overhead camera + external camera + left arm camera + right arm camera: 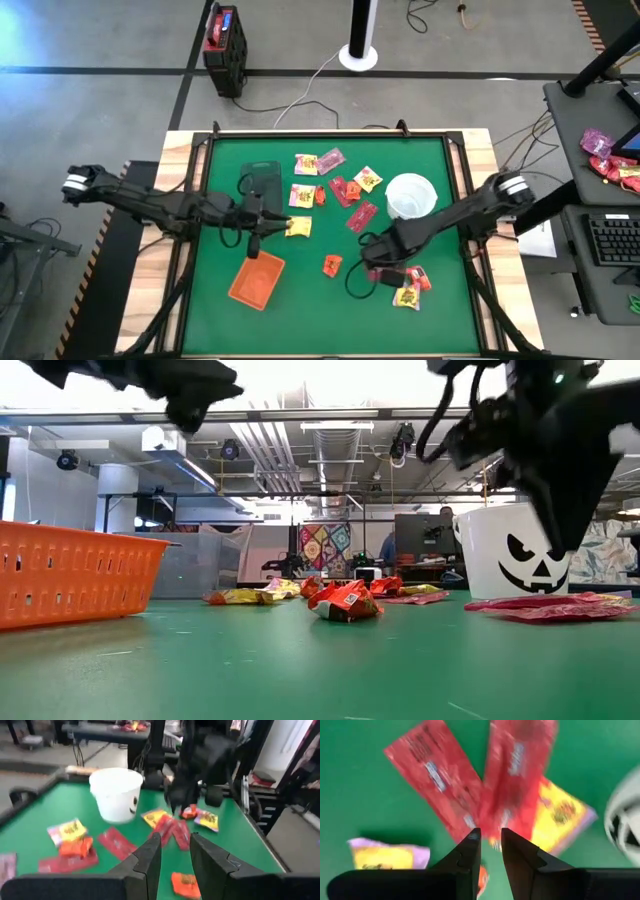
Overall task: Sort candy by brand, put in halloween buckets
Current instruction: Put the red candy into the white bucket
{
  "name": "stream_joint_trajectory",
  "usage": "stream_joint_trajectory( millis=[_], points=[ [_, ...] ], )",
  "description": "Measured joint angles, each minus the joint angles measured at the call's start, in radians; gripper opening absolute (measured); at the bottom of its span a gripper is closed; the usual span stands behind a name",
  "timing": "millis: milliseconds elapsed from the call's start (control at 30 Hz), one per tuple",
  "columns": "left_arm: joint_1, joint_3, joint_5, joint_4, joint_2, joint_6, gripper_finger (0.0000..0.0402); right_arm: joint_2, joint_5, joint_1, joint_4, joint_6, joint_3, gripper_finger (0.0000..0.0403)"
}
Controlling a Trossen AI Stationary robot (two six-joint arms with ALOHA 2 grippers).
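Note:
Candy in red, yellow, orange and pink wrappers (335, 185) lies scattered on the green table. The white round bucket (410, 195) stands right of centre. The orange tray (257, 282) rests near the front left, and the dark tub (262, 180) sits behind it. My left gripper (276, 222) hovers between tub and tray; in its wrist view (176, 852) it points level across the table, its fingers slightly apart and empty. My right gripper (372, 258) points down over two red wrappers (435, 785) and a yellow one (560, 817), its fingers (491, 845) narrowly apart and holding nothing.
A yellow candy (298, 227) lies just ahead of my left gripper. A small orange one (331, 264) sits near the centre front. More candy (408, 285) is piled by my right gripper. A red-and-black box (224, 40) stands on the floor beyond the table's far edge.

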State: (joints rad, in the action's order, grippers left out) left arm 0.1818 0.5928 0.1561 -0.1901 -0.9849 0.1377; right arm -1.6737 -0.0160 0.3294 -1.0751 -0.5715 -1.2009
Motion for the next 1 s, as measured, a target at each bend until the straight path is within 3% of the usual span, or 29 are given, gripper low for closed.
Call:
stream_joint_trajectory(
  millis=[133,233,667,1000],
  points=[
    [0.001,0.079,0.005,0.026,-0.048,-0.041,0.0088,-0.056,0.098,0.0,0.041,0.041,-0.031,0.0068],
    [0.001,0.111,0.019,0.032,-0.061,-0.067,0.0088,-0.082,0.114,-0.005,0.083,0.056,-0.036,0.0077],
    [0.001,0.104,0.044,0.034,0.005,-0.109,0.0088,-0.145,0.222,-0.049,0.125,0.096,-0.03,0.0169],
    [0.001,0.101,0.044,0.043,0.026,-0.13,0.0088,-0.19,0.186,-0.056,0.137,0.122,-0.03,0.0146]
  ],
)
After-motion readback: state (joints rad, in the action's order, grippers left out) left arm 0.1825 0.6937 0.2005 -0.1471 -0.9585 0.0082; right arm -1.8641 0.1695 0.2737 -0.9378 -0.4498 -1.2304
